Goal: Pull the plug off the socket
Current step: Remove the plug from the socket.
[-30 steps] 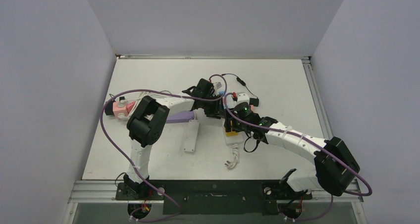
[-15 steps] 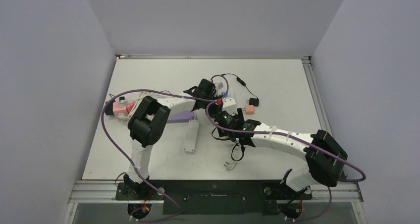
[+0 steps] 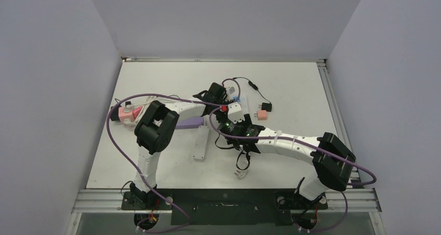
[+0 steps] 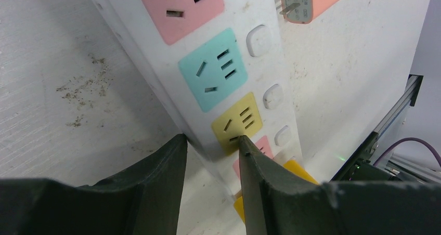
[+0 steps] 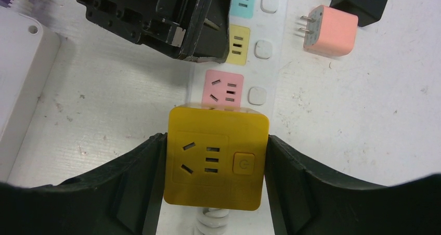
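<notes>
Overall, the white table point(image 3: 291, 89) carries everything, and both arms reach over its middle. Next in size, the white power strip point(image 4: 156, 53) runs straight ahead from the right gripper point(image 5: 216, 157), with a pink, a yellow and a teal socket in line beyond the fingertips, each with a small white button beside it. The left gripper point(image 4: 211, 140) sits at the far part of this strip. Its jaws are drawn close together on the strip's long edge, with one finger point(image 4: 156, 178) against the side wall and the other finger point(image 4: 265, 183) lying on the top face at the yellow socket. A second, plain white strip point(image 3: 200, 142) lies flat to the left of the right gripper, apart from it. The yellow plug point(image 5: 208, 136), a cube with its own socket and power button on top, sits directly between the right gripper's fingers, over the near end of the power strip and just short of the pink socket. Both fingers press against its opposite sides, so the right gripper is clamped on it. Whether its prongs are seated in the strip cannot be determined. A pink plug point(image 5: 330, 32) lies loose ahead and to the right of the right gripper, prongs towards the strip, touching a smaller black plug point(image 5: 361, 1) beyond it. A coiled white cord point(image 5: 210, 227) shows just beneath the yellow plug.
</notes>
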### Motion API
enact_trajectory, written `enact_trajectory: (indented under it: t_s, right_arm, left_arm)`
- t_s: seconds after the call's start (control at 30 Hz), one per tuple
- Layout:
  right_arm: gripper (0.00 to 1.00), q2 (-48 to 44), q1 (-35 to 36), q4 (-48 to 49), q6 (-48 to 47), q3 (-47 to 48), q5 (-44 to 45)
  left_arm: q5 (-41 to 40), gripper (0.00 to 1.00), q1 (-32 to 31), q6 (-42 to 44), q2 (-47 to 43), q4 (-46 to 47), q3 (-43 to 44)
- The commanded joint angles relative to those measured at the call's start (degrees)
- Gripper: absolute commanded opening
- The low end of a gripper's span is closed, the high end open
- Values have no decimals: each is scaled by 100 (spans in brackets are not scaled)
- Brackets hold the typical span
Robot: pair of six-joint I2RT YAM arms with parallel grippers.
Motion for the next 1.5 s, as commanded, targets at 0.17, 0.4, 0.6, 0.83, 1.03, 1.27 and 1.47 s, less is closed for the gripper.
enact_trajectory:
  t_s: [0.17, 0.4, 0.6, 0.83, 1.03, 1.27, 1.47]
  right_arm:
    - [5, -776, -696, 1088, -87, -267, -1846]
    - [5, -1051, -1154, 1468, 40, -629, -2663]
    - [5, -1179, -1433, 1720, 161, -840, -3216]
    - [5, -1391, -1530, 1790, 226, -962, -3299]
    - [5, -1450, -1400, 1687, 120, -953, -3027]
    - [5, -1177, -754, 1093, 60, -594, -1808]
    - [5, -704, -222, 451, 125, -113, -609]
  left_arm:
    - [-799, 36, -192, 387, 603, -586, -207]
    - [-802, 36, -205, 391, 612, -595, -198]
    - [-801, 36, -205, 392, 609, -595, -198]
    - [-812, 36, -205, 399, 623, -605, -188]
    - [-833, 36, -205, 417, 622, -621, -182]
    - [-854, 36, -205, 416, 623, -626, -180]
    - [-841, 36, -207, 428, 618, -630, -176]
